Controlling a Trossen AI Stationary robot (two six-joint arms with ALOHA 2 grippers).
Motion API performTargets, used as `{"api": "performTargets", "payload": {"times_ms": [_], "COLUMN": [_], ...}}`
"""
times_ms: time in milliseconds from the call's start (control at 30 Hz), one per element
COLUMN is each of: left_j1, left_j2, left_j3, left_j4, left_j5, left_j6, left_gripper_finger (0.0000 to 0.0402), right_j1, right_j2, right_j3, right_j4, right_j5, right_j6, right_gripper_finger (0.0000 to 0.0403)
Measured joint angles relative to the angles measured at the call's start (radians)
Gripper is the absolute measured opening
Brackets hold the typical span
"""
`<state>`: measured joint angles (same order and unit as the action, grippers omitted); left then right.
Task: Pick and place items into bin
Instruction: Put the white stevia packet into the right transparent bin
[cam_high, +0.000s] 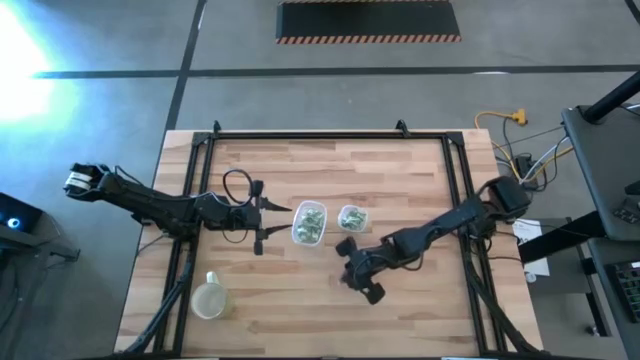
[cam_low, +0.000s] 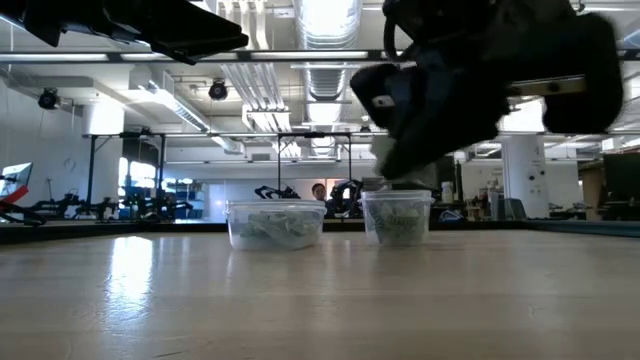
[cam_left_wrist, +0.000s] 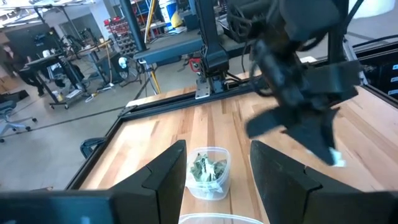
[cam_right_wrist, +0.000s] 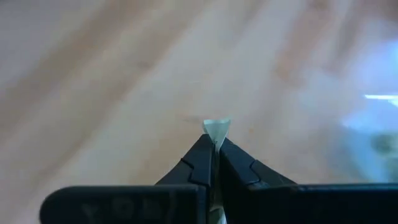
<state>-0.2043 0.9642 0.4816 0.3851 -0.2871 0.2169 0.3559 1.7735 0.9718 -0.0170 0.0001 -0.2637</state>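
Note:
Two clear containers of pale-green and white wrapped pieces stand on their bases mid-table: a wider one (cam_high: 308, 222) (cam_low: 275, 222) and a smaller one (cam_high: 351, 217) (cam_low: 397, 217) (cam_left_wrist: 208, 171). My left gripper (cam_high: 268, 220) (cam_left_wrist: 214, 165) is open, level, just left of the wider container. My right gripper (cam_high: 345, 247) (cam_right_wrist: 214, 144) hovers above the wood just near of the smaller container, shut on one tiny pale piece (cam_right_wrist: 216, 129). The left wrist view shows that piece (cam_left_wrist: 336, 158) at its tips. My right gripper pinches one tiny pale wrapped piece (cam_right_wrist: 217, 132) between its two fingertips (cam_right_wrist: 200, 155). Only a small corner of the piece pokes out past the tips. The fingers slant downward, and the piece is lifted clear of the table.
A pale translucent cup (cam_high: 208, 298) stands near the table's near-left corner. A black frame rail (cam_high: 330, 137) runs around the tabletop. Bare wood lies near of both containers and to the right. Workshop gear fills the room beyond.

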Motion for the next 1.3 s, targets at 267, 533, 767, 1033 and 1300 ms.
{"api": "performTargets", "payload": {"times_ms": [267, 533, 767, 1033, 1300], "left_j1": [0.0, 0.0, 0.0, 0.0, 0.0], "left_j2": [0.0, 0.0, 0.0, 0.0, 0.0], "left_j3": [0.0, 0.0, 0.0, 0.0, 0.0], "left_j4": [0.003, 0.002, 0.001, 0.001, 0.001], "left_j5": [0.0, 0.0, 0.0, 0.0, 0.0], "left_j6": [0.0, 0.0, 0.0, 0.0, 0.0], "left_gripper_finger": [0.0162, 0.0162, 0.0162, 0.0162, 0.0162], "right_j1": [-0.039, -0.098, -0.122, -0.121, -0.121], "right_j2": [-0.068, -0.079, -0.08, -0.09, -0.111], "right_j3": [-0.029, -0.09, -0.12, -0.121, -0.122], "right_j4": [-0.04, -0.037, -0.039, -0.064, -0.167], "right_j5": [0.437, 0.668, 0.677, 0.707, 0.744], "right_j6": [-0.019, 0.058, 0.088, 0.132, 0.216], "right_gripper_finger": [0.0009, 0.0009, 0.0009, 0.0016, 0.0079]}}
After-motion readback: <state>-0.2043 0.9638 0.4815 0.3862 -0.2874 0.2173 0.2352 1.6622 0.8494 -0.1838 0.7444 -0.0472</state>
